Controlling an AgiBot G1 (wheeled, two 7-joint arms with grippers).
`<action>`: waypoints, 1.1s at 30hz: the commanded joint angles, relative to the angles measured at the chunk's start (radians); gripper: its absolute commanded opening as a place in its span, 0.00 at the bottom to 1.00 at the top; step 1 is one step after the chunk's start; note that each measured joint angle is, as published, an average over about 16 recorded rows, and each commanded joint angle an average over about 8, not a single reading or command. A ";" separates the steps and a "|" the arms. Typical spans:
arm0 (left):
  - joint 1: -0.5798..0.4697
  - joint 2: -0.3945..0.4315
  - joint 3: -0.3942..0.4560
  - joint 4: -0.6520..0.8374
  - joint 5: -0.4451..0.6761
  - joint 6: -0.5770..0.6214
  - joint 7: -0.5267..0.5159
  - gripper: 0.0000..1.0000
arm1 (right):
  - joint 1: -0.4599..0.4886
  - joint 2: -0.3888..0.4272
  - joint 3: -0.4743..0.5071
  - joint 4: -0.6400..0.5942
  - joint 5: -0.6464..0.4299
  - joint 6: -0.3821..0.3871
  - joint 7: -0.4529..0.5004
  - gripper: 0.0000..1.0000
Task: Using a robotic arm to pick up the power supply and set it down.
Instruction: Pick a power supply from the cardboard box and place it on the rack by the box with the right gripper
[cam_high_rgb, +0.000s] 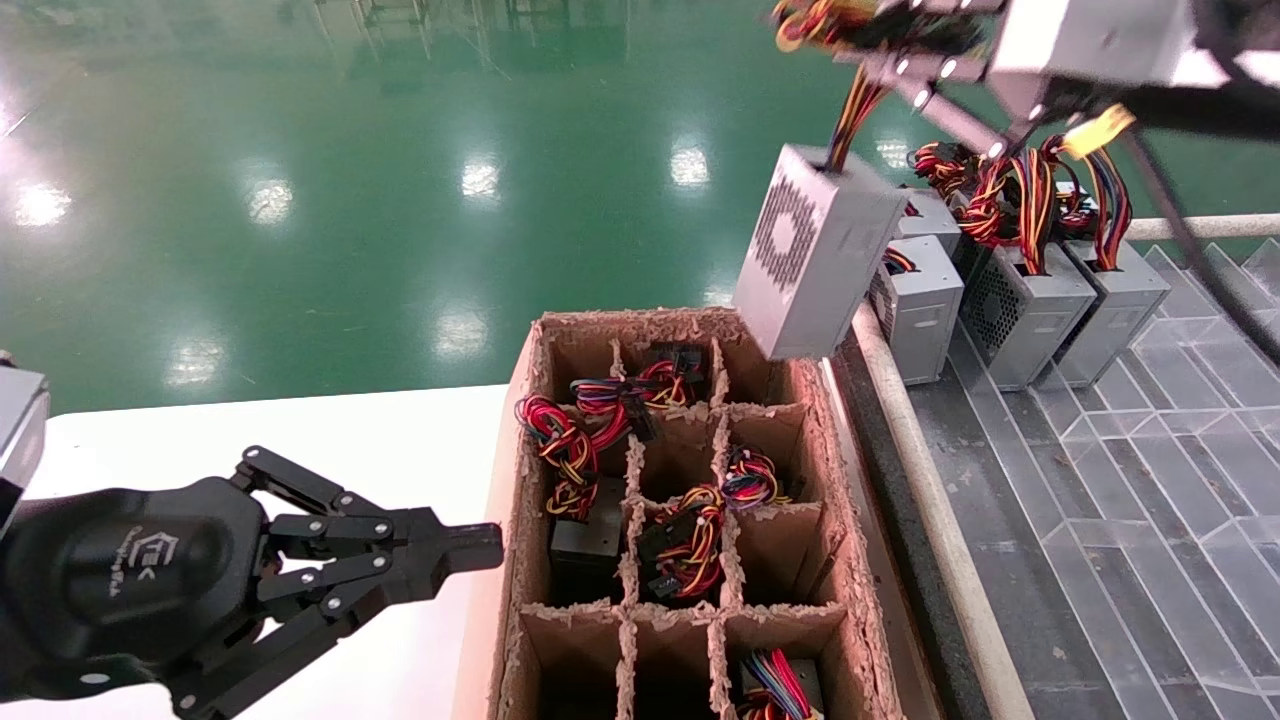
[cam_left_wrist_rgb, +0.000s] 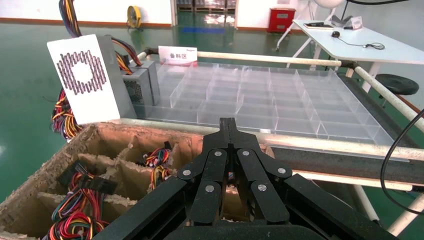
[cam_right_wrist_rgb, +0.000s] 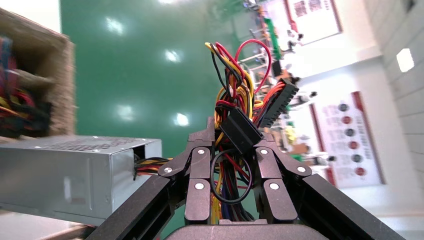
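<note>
Your power supply (cam_high_rgb: 815, 255) hangs tilted in the air above the far right corner of the cardboard box (cam_high_rgb: 520, 480), beside the grey units (cam_high_rgb: 1020, 310) on the rack. Your right gripper (cam_right_wrist_rgb: 232, 150) is clamped on its wire bundle (cam_right_wrist_rgb: 235, 95). Your left gripper (cam_high_rgb: 455, 550) rests pinched together over the white table (cam_high_rgb: 300, 440).

The small grey box-shaped power supply (cam_high_rgb: 815, 255) looks matt sheet metal with a perforated vent. The brown divided carton (cam_high_rgb: 520, 480) is rough, frayed cardboard. The green floor (cam_high_rgb: 300, 180) is glossy.
</note>
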 joint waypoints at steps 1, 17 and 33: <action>0.000 0.000 0.000 0.000 0.000 0.000 0.000 0.00 | 0.009 0.008 0.009 0.003 -0.002 0.008 -0.020 0.00; 0.000 0.000 0.000 0.000 0.000 0.000 0.000 0.00 | 0.012 0.147 0.032 0.012 -0.004 -0.060 -0.023 0.00; 0.000 0.000 0.000 0.000 0.000 0.000 0.000 0.00 | -0.065 0.253 0.021 0.013 -0.026 -0.092 0.021 0.00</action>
